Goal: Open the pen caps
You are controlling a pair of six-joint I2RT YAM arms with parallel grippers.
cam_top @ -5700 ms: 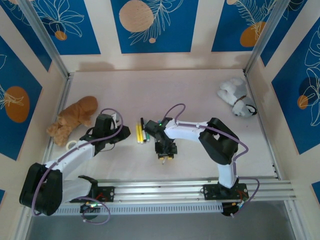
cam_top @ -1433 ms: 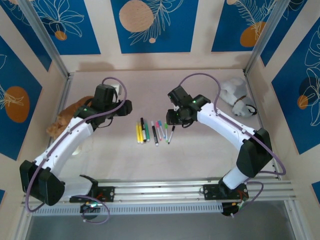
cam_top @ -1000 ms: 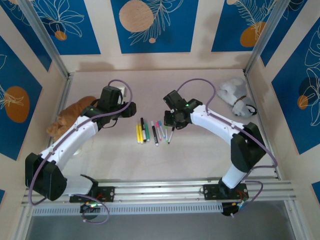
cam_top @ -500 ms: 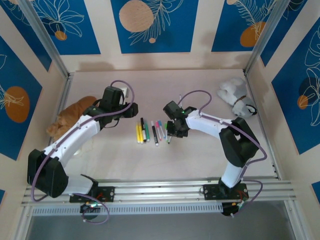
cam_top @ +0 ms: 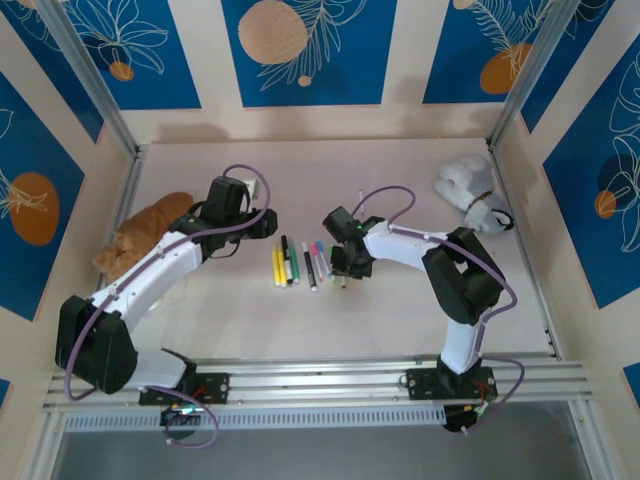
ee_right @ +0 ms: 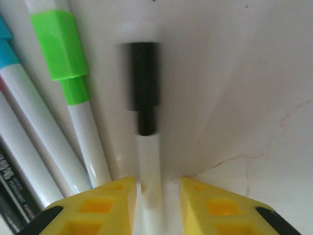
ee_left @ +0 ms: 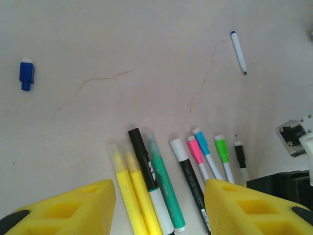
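A row of pens [cam_top: 300, 265] lies mid-table. In the left wrist view their caps point away from me: pink cap [ee_left: 194, 150], light-blue cap [ee_left: 200, 141], green cap [ee_left: 221, 148], black cap [ee_left: 239, 155], beside thicker yellow, black and green markers. A loose blue cap [ee_left: 26, 74] lies far left, and an uncapped thin pen [ee_left: 238, 52] far right. My left gripper [ee_left: 159, 215] hangs open above the row [cam_top: 262, 222]. My right gripper [ee_right: 156, 196] is low at the row's right end [cam_top: 343, 268]. It straddles the black-capped white pen [ee_right: 144, 83], with a gap on the right side.
An orange plush toy [cam_top: 140, 235] lies by the left wall and a white plush toy [cam_top: 472, 192] at the back right. The aluminium rail [cam_top: 380, 375] runs along the near edge. Bare table lies beyond the pens.
My right gripper has come down and forward from the back onto the rightmost pen, the arm folding in. The left gripper has drifted slightly right toward the row.
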